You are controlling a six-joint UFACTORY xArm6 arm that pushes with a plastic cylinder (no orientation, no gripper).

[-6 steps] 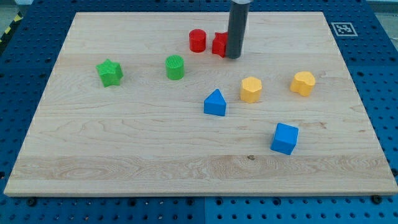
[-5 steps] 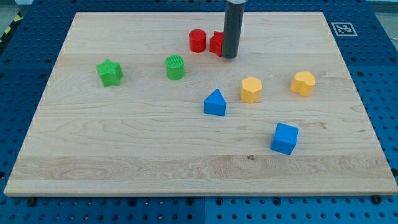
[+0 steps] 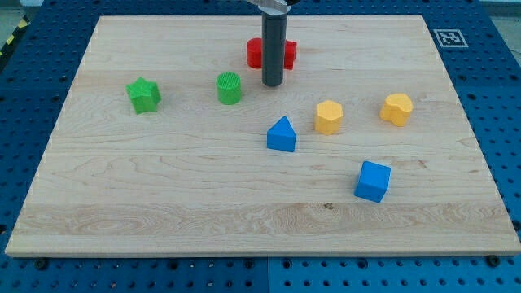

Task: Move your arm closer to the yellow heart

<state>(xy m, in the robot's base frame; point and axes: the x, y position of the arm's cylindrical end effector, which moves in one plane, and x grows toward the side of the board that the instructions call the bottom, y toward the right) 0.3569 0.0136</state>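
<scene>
Fingers: none; we carry only a rod, my tip resting just below two red blocks near the top edge. Yellow heart, toward the right edge, lies well apart; a yellow hexagon sits between, so we judge the approach unfinished.

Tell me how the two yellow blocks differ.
The left yellow block lies nearer my tip and close to the blue triangular block; the right yellow block sits further towards the view's right, alone. The right one is slightly nearer the view's top. Both are yellow, similar in size, resting untouched on the board; their exact shapes are hard to make out.
</scene>
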